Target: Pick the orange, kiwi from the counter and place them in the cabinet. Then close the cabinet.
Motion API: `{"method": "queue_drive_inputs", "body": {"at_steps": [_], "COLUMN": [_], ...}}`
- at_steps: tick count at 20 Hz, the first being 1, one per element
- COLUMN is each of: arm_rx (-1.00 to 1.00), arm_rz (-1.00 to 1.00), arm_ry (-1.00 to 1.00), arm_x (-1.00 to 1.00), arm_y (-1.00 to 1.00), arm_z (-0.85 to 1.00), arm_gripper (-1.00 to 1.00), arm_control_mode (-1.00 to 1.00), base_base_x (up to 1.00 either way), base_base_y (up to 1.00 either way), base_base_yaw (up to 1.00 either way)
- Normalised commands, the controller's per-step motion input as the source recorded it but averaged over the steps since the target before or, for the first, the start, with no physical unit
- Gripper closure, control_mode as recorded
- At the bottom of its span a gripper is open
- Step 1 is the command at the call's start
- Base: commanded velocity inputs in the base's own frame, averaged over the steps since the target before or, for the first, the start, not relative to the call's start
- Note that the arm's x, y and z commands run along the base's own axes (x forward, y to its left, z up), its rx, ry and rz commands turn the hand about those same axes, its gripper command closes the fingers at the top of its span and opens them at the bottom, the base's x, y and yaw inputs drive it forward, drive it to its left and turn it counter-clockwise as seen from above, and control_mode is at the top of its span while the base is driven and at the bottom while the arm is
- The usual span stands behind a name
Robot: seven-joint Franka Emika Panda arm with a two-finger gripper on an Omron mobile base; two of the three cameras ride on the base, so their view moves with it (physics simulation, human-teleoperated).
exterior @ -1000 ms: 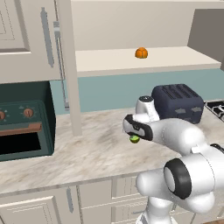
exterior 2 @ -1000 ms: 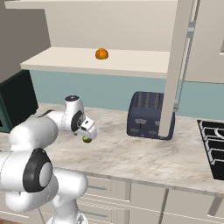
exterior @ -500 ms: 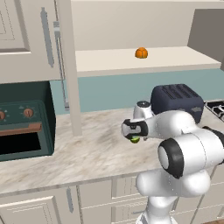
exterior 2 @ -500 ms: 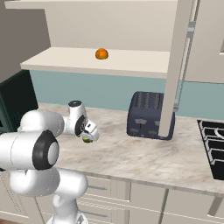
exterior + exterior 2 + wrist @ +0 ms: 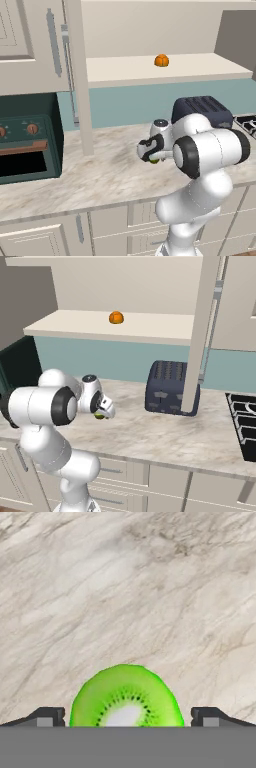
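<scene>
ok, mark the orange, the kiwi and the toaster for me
orange [image 5: 161,60], left base view, middle of the fruit.
kiwi [image 5: 125,697], hand view, green cut face.
toaster [image 5: 167,387], right base view, front side wall.

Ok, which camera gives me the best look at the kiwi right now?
The hand view: the kiwi sits large between the fingertips, its cut face showing. Both base views show just a green sliver under the hand.

Open cabinet door [image 5: 77,75] and toaster [image 5: 202,110] flank the open way to the shelf [image 5: 130,70]
</scene>
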Motion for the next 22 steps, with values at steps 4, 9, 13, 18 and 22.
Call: {"method": "queue_drive_inputs", "body": {"at_steps": [4, 9, 13, 18, 22], "arm_rx": [0.0, 0.0, 0.0, 0.04, 0.12], "arm_rz": [0.0, 0.0, 0.0, 0.0, 0.0], "arm_ry": [0.0, -0.01, -0.08, -0.17, -0.05], "arm_x": [0.29, 0.02, -0.24, -0.27, -0.12], "arm_y": [0.0, 0.0, 0.0, 0.1, 0.14], "arm_z": [-0.28, -0.2, -0.07, 0.44, 0.99], "arm_gripper": [-1.0, 1.0, 1.0, 1.0, 1.0], "arm_control_mode": [-1.0, -1.0, -1.0, -1.0, -1.0], "base_base_x": [0.0, 0.0, 0.0, 0.0, 0.0], "base_base_y": [0.0, 0.0, 0.0, 0.0, 0.0], "base_base_yaw": [0.0, 0.0, 0.0, 0.0, 0.0]}}
